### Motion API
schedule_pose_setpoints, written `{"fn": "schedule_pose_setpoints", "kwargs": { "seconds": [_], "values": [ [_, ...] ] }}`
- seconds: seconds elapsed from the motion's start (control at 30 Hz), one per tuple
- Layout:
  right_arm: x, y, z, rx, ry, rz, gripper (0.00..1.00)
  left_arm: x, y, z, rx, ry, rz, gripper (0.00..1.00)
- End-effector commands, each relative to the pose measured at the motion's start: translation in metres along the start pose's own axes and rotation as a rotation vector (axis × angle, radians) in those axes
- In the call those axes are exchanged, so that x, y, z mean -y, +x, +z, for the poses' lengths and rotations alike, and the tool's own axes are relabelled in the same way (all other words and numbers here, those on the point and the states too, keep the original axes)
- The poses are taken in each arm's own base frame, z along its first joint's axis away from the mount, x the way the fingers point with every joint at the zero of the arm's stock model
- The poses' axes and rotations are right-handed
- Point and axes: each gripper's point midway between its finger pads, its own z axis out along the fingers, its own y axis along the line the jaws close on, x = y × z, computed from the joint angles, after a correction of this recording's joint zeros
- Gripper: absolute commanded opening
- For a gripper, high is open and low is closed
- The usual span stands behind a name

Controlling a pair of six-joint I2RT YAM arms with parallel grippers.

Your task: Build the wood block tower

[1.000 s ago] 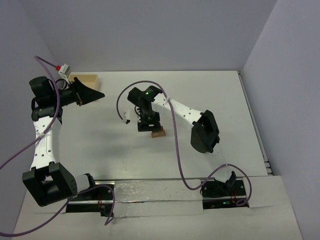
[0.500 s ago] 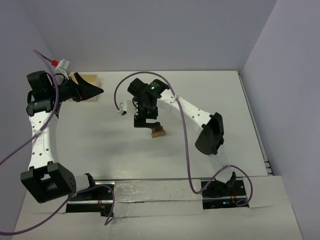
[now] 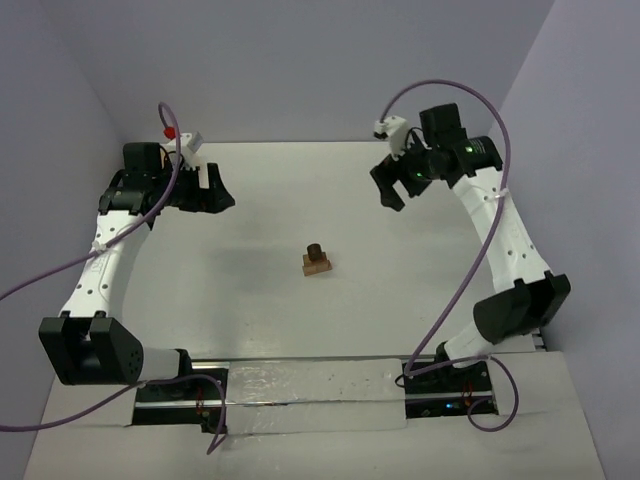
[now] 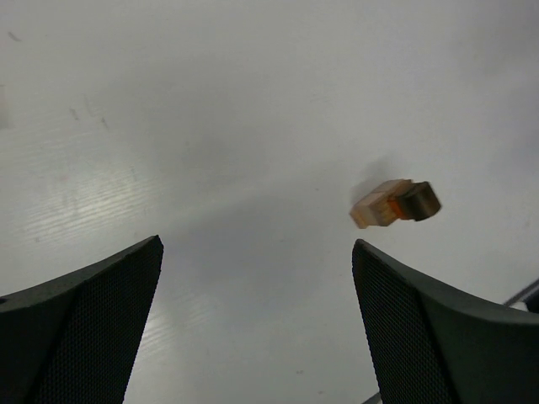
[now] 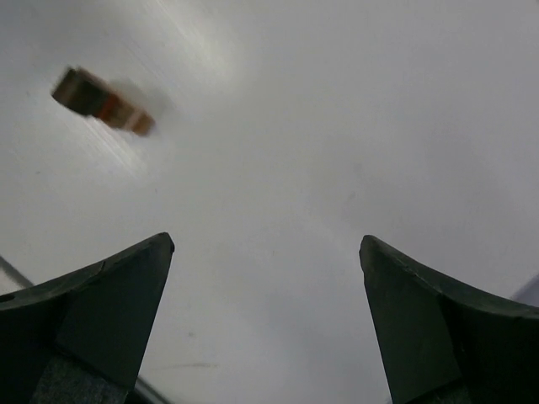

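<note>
The wood block tower stands alone mid-table: a light tan base, a reddish-brown middle and a dark brown top piece. It also shows in the left wrist view and, blurred, in the right wrist view. My left gripper is open and empty at the far left, raised over the table. My right gripper is open and empty at the far right, well away from the tower. No loose wood blocks show.
The white table is walled by purple-grey panels at the back and sides. Purple cables loop off both arms. The arm bases sit on a rail at the near edge.
My right gripper has let go of the tower, lifted off it and swung to the far right. My left arm has turned and come down and now hides the pale wooden box.
</note>
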Motion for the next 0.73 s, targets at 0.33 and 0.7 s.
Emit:
{"fn": "schedule_pose_setpoints", "kwargs": {
  "seconds": [0.33,0.7],
  "values": [
    [0.047,0.153,0.014,0.191,0.492,0.604,1.00,-0.058,0.023,0.022,0.011,-0.243,0.124,0.99],
    [0.050,0.158,-0.004,0.267,0.575,0.626,1.00,-0.056,0.026,0.012,0.041,-0.261,0.134,0.99]
  ]
}}
